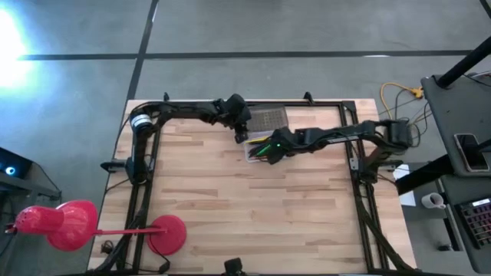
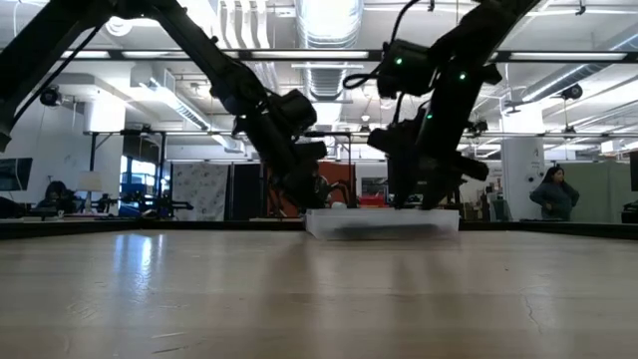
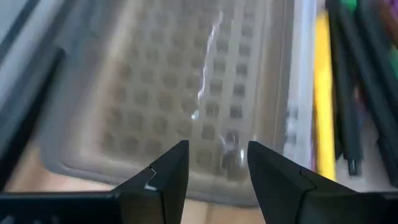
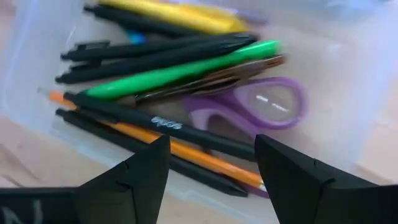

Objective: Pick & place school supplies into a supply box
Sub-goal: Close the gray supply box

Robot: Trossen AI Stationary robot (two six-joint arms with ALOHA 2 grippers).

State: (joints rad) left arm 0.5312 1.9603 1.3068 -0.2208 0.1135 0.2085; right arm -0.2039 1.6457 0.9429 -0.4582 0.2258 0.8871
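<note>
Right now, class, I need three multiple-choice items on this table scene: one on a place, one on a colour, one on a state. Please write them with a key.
1. Where are the scissors?
A. inside the supply box
B. on bare wood
C. in a gripper

2. What colour are the scissors' handles?
A. red
B. purple
C. blue

3. How is the ribbed lid?
A. shut over the box
B. missing
C. folded open

Key: 1 A, they lie among the pens; 2 B, purple loops show; 3 C, the right gripper, open and empty, looks straight onto the contents, and the left gripper, open, is over the flat lid.
</note>
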